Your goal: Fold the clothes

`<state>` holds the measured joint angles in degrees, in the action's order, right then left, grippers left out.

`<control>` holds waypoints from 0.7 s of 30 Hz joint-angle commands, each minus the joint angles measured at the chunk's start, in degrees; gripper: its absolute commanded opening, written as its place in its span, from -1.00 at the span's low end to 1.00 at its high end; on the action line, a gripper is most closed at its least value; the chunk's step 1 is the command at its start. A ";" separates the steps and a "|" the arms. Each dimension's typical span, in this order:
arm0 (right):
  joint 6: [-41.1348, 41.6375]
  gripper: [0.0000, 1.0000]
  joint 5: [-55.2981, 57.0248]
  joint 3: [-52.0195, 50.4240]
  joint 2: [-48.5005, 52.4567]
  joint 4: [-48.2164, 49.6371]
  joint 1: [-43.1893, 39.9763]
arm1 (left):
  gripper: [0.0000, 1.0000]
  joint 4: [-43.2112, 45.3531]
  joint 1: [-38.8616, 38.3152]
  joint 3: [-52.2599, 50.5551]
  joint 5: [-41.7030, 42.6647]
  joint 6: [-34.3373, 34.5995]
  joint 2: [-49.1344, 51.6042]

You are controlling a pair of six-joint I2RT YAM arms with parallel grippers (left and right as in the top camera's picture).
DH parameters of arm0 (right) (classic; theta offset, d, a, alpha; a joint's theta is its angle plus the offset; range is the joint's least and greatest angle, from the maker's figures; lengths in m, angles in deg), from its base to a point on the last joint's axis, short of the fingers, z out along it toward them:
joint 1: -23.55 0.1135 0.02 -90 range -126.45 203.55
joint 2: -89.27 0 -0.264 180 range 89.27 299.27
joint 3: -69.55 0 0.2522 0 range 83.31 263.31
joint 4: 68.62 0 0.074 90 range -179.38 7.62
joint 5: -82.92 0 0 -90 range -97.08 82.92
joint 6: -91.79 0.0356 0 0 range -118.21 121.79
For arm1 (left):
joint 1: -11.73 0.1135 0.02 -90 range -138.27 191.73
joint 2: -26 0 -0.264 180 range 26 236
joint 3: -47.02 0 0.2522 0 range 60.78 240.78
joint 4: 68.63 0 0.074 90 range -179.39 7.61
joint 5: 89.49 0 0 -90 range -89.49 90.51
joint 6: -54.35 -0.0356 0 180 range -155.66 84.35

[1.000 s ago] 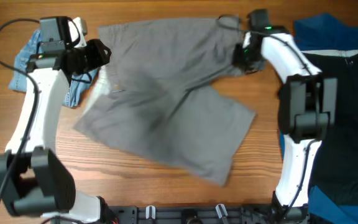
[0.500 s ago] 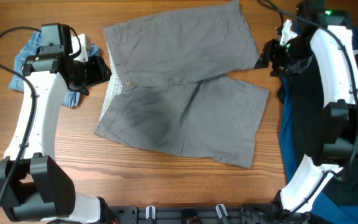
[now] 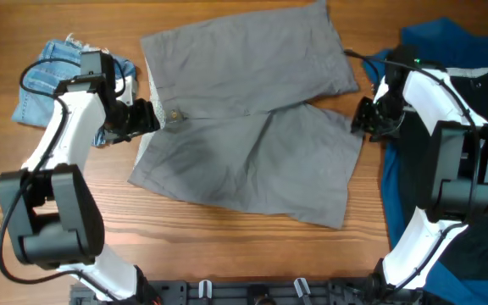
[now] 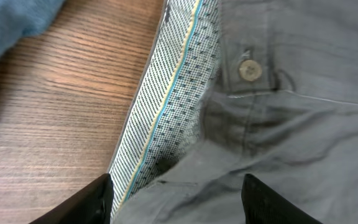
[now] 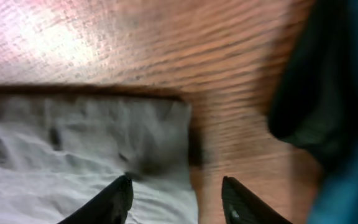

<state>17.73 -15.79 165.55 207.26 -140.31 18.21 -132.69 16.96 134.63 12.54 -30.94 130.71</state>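
The large grey shorts [image 3: 244,144] lie spread flat on the table, waist to the left, both legs to the right. My left gripper [image 3: 142,119] is open over the waistband; its wrist view shows the button [image 4: 249,70] and the pale checked lining [image 4: 166,112] between the fingers [image 4: 179,199]. My right gripper [image 3: 364,119] is open over the hem corner of the lower leg [image 5: 160,134], the fingers [image 5: 176,199] straddling the cloth edge. The light-blue denim shorts [image 3: 49,80] lie at the far left. Dark-blue and black garments [image 3: 473,169] lie at the right.
The wooden table [image 3: 227,254] shows bare wood along the front and at the left. The dark garment pile covers the right edge, next to my right arm. A black rail [image 3: 252,292] runs along the front edge.
Both grippers have moved: the left moved down and right onto the waistband, the right moved across to the lower leg's hem corner. The shorts lie as half a second ago.
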 commanded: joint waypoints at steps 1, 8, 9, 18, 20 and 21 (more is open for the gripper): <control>-3.21 -0.24 -5.99 -2.12 0.83 1.57 0.02 | 0.33 1.07 0.02 -0.52 0.94 -1.31 1.40; -4.04 -0.89 -6.58 0.28 -1.38 0.04 -0.02 | 0.34 1.36 0.02 -0.52 0.96 -1.31 1.40; -4.26 -0.91 -6.60 1.68 -2.64 -1.27 -0.02 | 0.34 1.31 0.02 -0.52 0.98 -1.31 1.40; -5.25 -0.91 -7.39 4.07 -11.50 9.31 -0.02 | 0.42 1.99 -0.04 -0.57 1.90 -1.57 1.46; -4.59 -0.91 -7.93 3.56 -11.45 12.11 0.04 | 0.42 2.08 -0.35 -0.57 2.23 -1.95 1.66; -3.69 -0.91 -7.91 3.56 -11.43 12.83 0.02 | 0.40 2.08 -0.66 -0.57 3.43 -3.13 1.88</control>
<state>13.25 -22.55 168.78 196.57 -128.88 18.21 -130.81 16.96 134.47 13.68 -31.34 131.56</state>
